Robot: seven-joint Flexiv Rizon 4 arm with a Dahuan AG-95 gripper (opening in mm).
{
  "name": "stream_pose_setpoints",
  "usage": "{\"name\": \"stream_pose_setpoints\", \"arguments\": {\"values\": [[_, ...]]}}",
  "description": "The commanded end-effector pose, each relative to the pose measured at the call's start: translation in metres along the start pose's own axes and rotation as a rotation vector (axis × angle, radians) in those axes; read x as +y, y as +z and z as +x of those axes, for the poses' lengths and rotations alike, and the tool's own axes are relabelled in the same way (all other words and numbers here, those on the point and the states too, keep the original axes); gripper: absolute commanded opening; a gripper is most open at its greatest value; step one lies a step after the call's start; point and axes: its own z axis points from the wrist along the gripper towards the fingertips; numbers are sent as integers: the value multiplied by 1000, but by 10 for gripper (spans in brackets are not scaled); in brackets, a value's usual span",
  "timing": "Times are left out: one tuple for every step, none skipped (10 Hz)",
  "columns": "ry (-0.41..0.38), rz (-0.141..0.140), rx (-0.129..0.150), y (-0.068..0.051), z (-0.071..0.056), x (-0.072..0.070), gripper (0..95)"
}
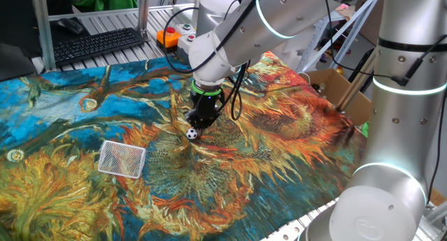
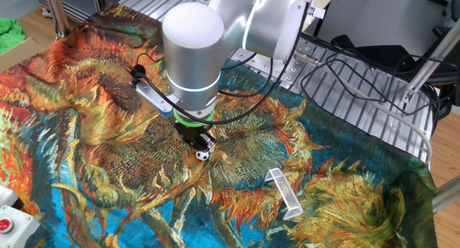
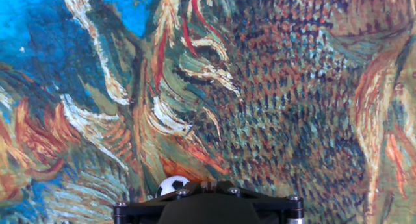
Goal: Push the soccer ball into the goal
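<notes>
One soccer ball (image 1: pixel 191 134) lies near the middle of the table (image 1: pixel 63 199), on the sunflower-patterned cloth (image 1: pixel 279 143) that covers it. One pincer (image 1: pixel 200 122) points straight down just beside the ball, its jaws closed together on nothing. One goal (image 1: pixel 121 158) sits well apart from the ball, nearer the table's edge, with bare cloth between them.
</notes>
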Motion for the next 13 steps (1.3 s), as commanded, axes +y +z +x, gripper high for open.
{"name": "stream_pose_setpoints", "arguments": {"values": [[4, 2, 3, -3, 2, 3, 0], [18, -1, 5, -6, 5, 11, 0], [27, 0, 6, -6, 7, 17, 0], [40, -2, 8, -7, 10, 25, 0], [53, -1, 7, -8, 12, 32, 0], [63, -3, 8, -7, 14, 39, 0], [74, -4, 7, -6, 15, 44, 0], [83, -3, 6, -5, 16, 49, 0], [95, -3, 6, -4, 18, 56, 0], [110, -5, 6, -3, 20, 63, 0], [121, -7, 6, -3, 22, 69, 0], [135, -16, 9, -4, 24, 76, 0], [138, -17, 9, -4, 25, 80, 0]]}}
